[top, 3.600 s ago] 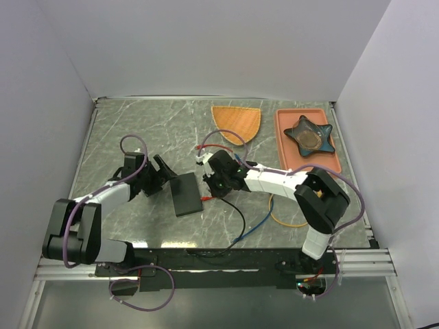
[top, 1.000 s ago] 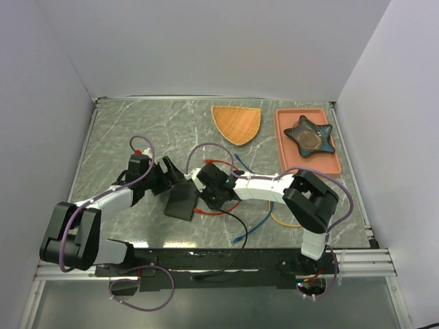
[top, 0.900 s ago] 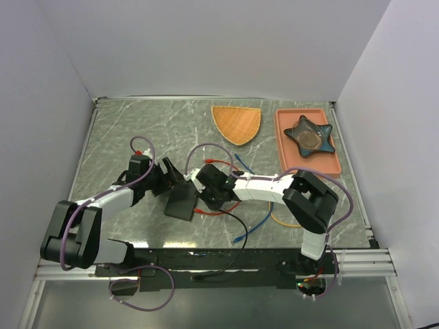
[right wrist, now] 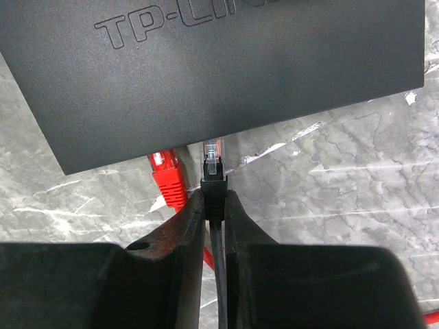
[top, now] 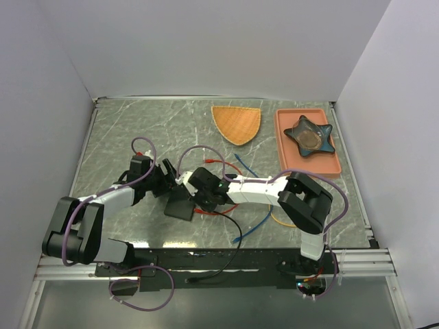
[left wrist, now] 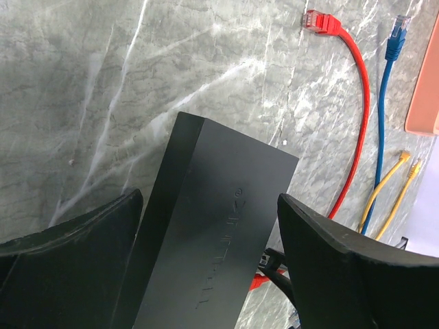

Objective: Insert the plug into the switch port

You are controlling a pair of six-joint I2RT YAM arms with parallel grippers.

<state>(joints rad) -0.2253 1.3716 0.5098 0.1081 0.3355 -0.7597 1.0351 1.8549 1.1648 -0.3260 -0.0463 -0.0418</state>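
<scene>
The flat matte-black box lies at mid table; it also shows in the left wrist view and the right wrist view. Its sockets are hidden under the top face. My right gripper is shut on the black boot of the clear-tipped plug, whose tip meets the box's near long edge. In the top view the right gripper sits against the box's right side. My left gripper is open and straddles the box's far end, with a gap at its right finger. In the top view the left gripper is at the box's upper end.
A red cable's plug lies beside the black plug, and its other end lies farther out. Blue and yellow cables lie to the right. An orange wedge mat and a salmon tray with a star dish stand at the back.
The right gripper has moved left with the black plug up to the box's edge. The box has shifted and turned toward the lower left. The left gripper has edged a little toward it.
</scene>
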